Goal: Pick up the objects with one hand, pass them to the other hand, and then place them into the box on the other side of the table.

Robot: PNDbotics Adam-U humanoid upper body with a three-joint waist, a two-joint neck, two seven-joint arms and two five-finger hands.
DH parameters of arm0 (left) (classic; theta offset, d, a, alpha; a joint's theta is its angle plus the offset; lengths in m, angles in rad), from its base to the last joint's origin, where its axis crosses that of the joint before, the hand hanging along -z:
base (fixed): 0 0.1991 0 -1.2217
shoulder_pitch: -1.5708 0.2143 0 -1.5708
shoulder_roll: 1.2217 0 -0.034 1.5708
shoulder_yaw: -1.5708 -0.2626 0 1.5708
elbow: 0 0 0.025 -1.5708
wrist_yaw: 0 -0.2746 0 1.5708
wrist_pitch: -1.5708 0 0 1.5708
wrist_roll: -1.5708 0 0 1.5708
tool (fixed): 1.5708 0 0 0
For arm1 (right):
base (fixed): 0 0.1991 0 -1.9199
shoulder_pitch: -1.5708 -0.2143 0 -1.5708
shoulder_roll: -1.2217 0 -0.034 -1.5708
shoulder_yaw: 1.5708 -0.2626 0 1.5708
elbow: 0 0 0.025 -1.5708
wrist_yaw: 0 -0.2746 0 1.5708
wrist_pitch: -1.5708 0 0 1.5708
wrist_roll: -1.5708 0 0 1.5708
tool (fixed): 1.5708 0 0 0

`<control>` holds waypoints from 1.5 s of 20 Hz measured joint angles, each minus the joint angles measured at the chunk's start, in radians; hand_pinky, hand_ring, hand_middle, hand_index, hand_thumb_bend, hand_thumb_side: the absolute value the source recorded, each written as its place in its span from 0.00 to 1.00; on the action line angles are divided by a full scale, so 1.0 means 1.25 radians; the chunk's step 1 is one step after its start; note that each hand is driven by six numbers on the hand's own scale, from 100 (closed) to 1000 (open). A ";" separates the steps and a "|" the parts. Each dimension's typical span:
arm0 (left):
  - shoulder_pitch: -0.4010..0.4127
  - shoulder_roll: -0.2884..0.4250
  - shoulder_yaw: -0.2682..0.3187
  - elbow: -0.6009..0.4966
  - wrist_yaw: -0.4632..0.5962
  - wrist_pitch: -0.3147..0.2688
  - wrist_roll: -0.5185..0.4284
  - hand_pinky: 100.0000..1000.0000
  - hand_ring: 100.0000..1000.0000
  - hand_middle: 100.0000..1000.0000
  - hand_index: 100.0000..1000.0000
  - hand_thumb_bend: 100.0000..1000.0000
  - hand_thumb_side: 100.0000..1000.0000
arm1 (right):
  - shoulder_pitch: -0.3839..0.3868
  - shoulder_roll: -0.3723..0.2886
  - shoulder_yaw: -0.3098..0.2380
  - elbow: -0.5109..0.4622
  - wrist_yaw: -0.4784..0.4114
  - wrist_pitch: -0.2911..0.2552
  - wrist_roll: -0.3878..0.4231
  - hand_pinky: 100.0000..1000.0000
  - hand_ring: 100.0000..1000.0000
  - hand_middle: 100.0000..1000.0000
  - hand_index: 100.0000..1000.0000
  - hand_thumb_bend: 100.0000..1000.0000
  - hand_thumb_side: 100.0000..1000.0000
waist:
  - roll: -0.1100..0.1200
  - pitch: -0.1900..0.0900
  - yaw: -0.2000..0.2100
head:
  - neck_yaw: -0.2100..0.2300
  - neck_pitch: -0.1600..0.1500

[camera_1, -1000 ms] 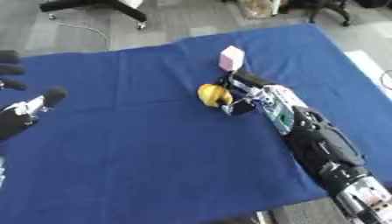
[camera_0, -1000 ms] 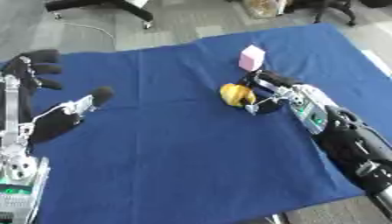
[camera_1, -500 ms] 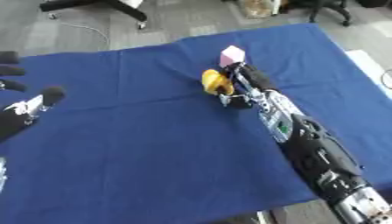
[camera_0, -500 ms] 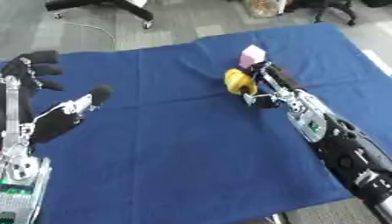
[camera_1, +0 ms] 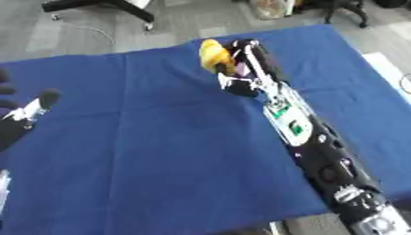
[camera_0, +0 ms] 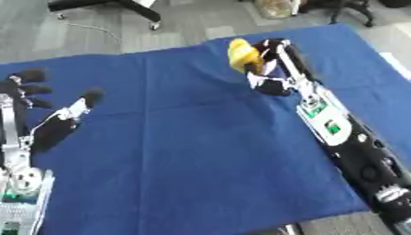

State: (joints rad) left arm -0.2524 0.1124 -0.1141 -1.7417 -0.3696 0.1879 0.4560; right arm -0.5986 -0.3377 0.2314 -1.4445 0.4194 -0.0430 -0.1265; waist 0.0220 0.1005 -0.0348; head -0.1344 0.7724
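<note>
Right hand: the robot's black right hand (camera_0: 269, 59) is reaching across the blue cloth-covered table (camera_0: 201, 151) toward its far edge, fingers curled round a rounded yellow object (camera_0: 241, 54) and clamping it.
Yellow object: it is sitting in that hand's grasp over the far middle of the cloth; it is clear of the cloth.
Right arm: the long black and silver forearm with a small green patch (camera_1: 291, 126) is stretching in from the lower right corner.
Left hand: the black left hand (camera_0: 44, 108) is waiting at the left edge, fingers pointing right, spread apart and holding nothing, well apart from the yellow object.
Left eye view only: it is showing the whole left hand with its silver forearm running down to the lower left corner.
Right eye view only: it is catching just the tips of that hand at the left border, and more grey floor and a pale strip (camera_1: 389, 69) past the table's right edge.
Containers: I am seeing no box in either view.
Count: one yellow object, two robot hands, one table.
Background: black chair legs (camera_0: 120, 5) are standing on the grey floor beyond the table.
</note>
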 measured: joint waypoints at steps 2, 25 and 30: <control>-0.002 -0.005 -0.001 0.044 0.002 0.004 0.014 0.43 0.55 0.57 0.65 0.94 0.40 | 0.003 0.009 0.007 -0.060 -0.040 0.019 0.004 0.63 0.50 0.11 0.05 0.00 0.00 | 0.000 0.000 -0.002 | 0.001 0.000; -0.110 -0.043 -0.171 0.161 -0.302 -0.071 0.058 0.50 0.65 0.67 0.72 0.99 0.27 | 0.040 0.104 0.201 -0.259 -0.474 0.175 0.184 0.61 0.48 0.14 0.06 0.00 0.00 | 0.000 0.001 -0.006 | 0.014 0.000; -0.108 -0.043 -0.171 0.139 -0.352 -0.066 0.057 0.51 0.66 0.68 0.73 0.98 0.25 | 0.039 0.104 0.202 -0.260 -0.490 0.182 0.204 0.62 0.48 0.14 0.06 0.00 0.00 | 0.000 0.001 -0.005 | 0.013 0.000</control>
State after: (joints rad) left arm -0.3869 0.0590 -0.3281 -1.5675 -0.8100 0.1058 0.5268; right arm -0.5497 -0.2081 0.4833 -1.7689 -0.1936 0.1850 0.1286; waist 0.0219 0.1017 -0.0411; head -0.1179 0.7724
